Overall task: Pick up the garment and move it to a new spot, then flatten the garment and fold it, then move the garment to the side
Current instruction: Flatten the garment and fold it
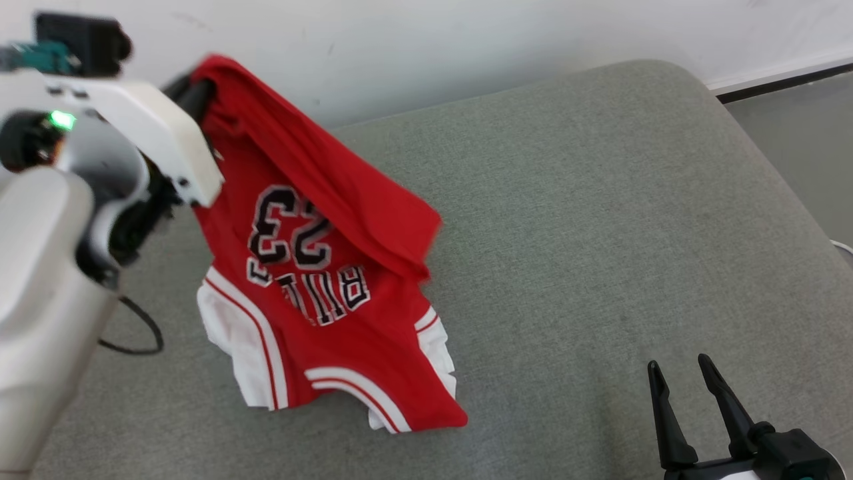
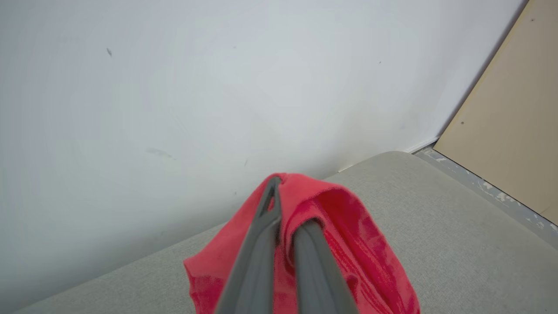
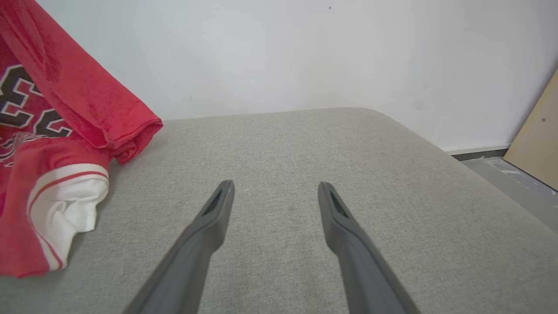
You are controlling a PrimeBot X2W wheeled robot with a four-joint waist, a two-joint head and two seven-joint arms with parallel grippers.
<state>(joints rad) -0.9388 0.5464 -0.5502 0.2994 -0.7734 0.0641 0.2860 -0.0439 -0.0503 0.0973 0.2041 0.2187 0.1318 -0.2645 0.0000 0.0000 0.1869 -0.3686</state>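
The garment (image 1: 320, 267) is a red basketball jersey with white trim, black lettering and the number 23. It hangs upside down from my left gripper (image 1: 200, 93), raised at the upper left of the head view, and its lower end reaches down to the grey cushion (image 1: 600, 233). In the left wrist view the fingers (image 2: 261, 244) are pressed together with red cloth (image 2: 348, 235) bunched over them, so my left gripper (image 2: 283, 196) is shut on the garment. My right gripper (image 1: 680, 365) stands open at the lower right, empty. Its wrist view shows the jersey (image 3: 52, 144) to the left of the open gripper (image 3: 274, 187).
The grey cushion (image 3: 305, 152) ends against a white wall (image 1: 433, 40) at the back. Its rounded right edge drops to a grey floor (image 1: 800, 133). A tan board (image 2: 514, 122) leans by the wall. A black cable (image 1: 136, 333) loops out from my left arm above the cushion.
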